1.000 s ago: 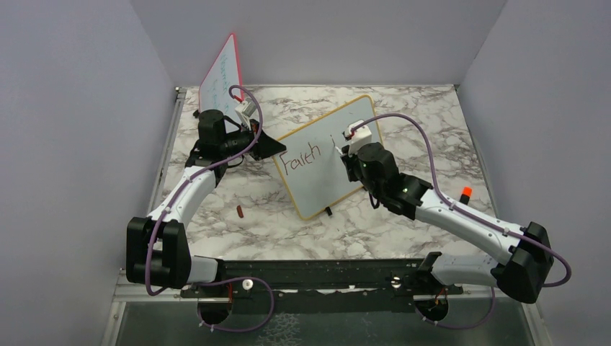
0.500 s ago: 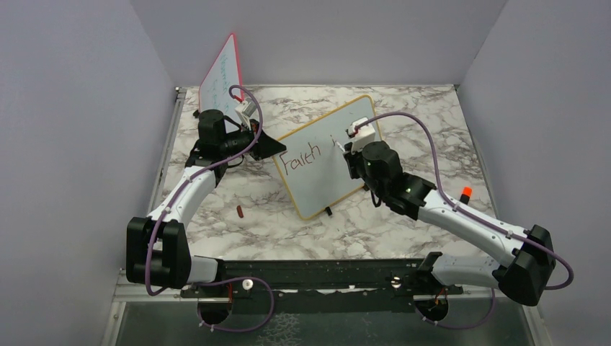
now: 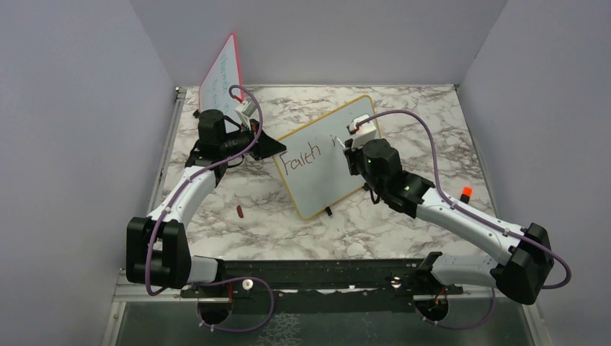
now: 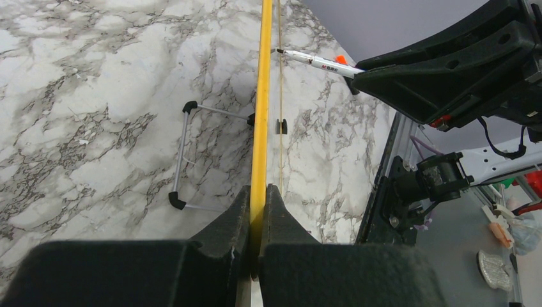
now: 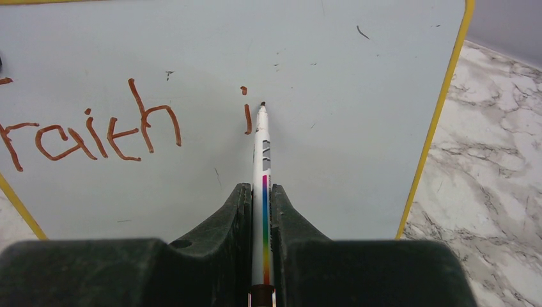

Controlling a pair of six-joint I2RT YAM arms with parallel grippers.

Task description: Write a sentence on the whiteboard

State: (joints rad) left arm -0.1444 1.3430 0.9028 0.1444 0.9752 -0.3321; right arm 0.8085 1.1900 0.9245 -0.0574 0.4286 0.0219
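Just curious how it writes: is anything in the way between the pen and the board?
Nothing visible. The right gripper holds the marker with its tip at the whiteboard, just right of the "i"; the surface beyond is bare. The left gripper clamps the board's edge.

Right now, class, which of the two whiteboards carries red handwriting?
The yellow-framed whiteboard in the middle, reading "Faith i"; the red-framed board leaning at the back left shows only faint bluish scribbles.

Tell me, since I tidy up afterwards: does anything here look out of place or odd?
A small red piece lies loose on the marble table, left of the whiteboard, and an orange-red bit sits beside the right arm. Both are too small to identify. Nothing else stands out.
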